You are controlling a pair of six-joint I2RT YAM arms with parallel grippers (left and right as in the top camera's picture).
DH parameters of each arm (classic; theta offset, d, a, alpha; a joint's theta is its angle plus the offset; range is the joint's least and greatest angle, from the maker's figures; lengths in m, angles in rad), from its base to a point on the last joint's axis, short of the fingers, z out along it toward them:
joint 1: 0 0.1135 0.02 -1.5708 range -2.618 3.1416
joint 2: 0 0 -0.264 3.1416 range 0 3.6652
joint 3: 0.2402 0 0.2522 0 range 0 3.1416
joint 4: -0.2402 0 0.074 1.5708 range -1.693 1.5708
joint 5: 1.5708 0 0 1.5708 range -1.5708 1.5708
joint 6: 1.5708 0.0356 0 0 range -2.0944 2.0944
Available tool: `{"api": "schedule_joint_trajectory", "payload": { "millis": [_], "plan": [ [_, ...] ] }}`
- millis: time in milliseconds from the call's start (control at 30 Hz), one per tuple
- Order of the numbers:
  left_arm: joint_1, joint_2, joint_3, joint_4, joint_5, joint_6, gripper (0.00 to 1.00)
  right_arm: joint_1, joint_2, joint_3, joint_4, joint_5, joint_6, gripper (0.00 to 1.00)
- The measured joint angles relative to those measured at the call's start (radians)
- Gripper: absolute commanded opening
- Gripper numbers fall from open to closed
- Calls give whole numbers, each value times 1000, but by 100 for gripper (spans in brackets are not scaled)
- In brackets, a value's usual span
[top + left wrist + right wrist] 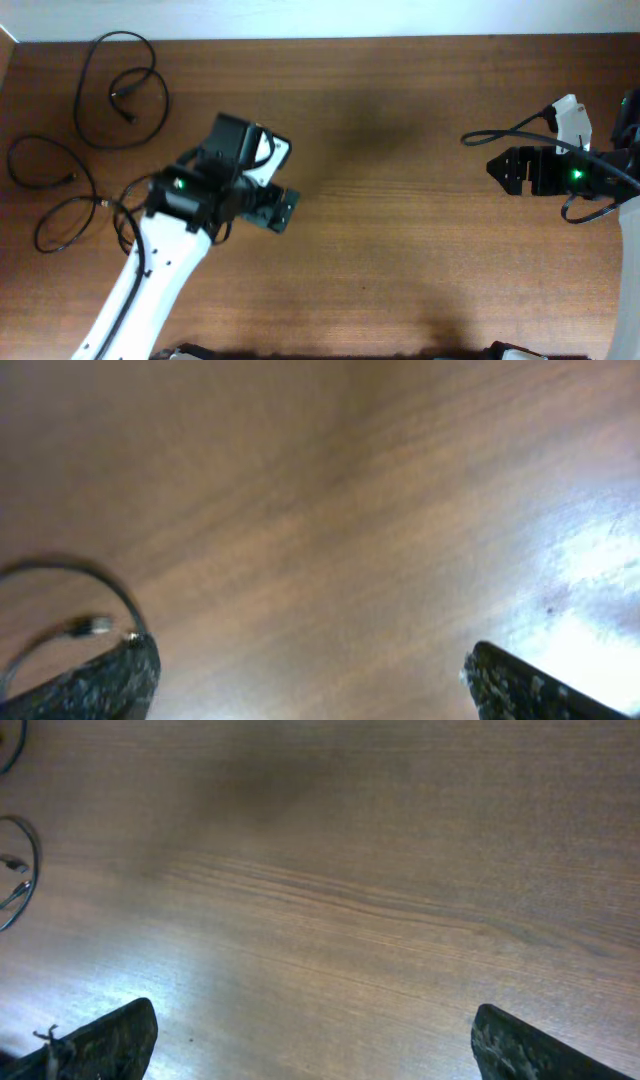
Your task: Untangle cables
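Three thin black cables lie as separate loose loops at the table's left. One [120,90] is at the far corner, one [45,165] sits by the left edge, and one [70,222] lies beside my left arm. My left gripper [283,208] hangs open over bare wood to the right of them, holding nothing. In its wrist view [310,690] a cable loop [115,588] with a metal plug [92,625] shows by the left fingertip [105,678]. My right gripper [497,168] is open and empty at the far right; its wrist view [315,1045] catches a cable [32,860] at the left edge.
The brown wooden table [400,250] fills every view, and its far edge meets a white wall [320,18]. A thicker black cable [510,132] belongs to the right arm. The left arm's white link [150,280] reaches in from the near edge.
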Motion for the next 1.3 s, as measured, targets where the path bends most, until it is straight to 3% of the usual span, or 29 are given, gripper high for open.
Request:
{"api": "schedule_joint_trajectory", "payload": {
  "millis": [133,400,667,967,1300],
  "plan": [
    [0,-148,-240,155,22,1,99,0,0,0,-1,0,0,99],
    [-1,-621,-705,426,92,-55,99,0,0,0,0,0,0,99],
    [3,-882,-879,577,118,-95,99,0,1,0,0,0,0,99],
    [60,-1033,-1163,1141,192,-111,99,0,1,0,0,0,0,99],
    [154,-1198,-1240,1215,177,-109,99,0,1,0,0,0,-1,99]
  ]
}}
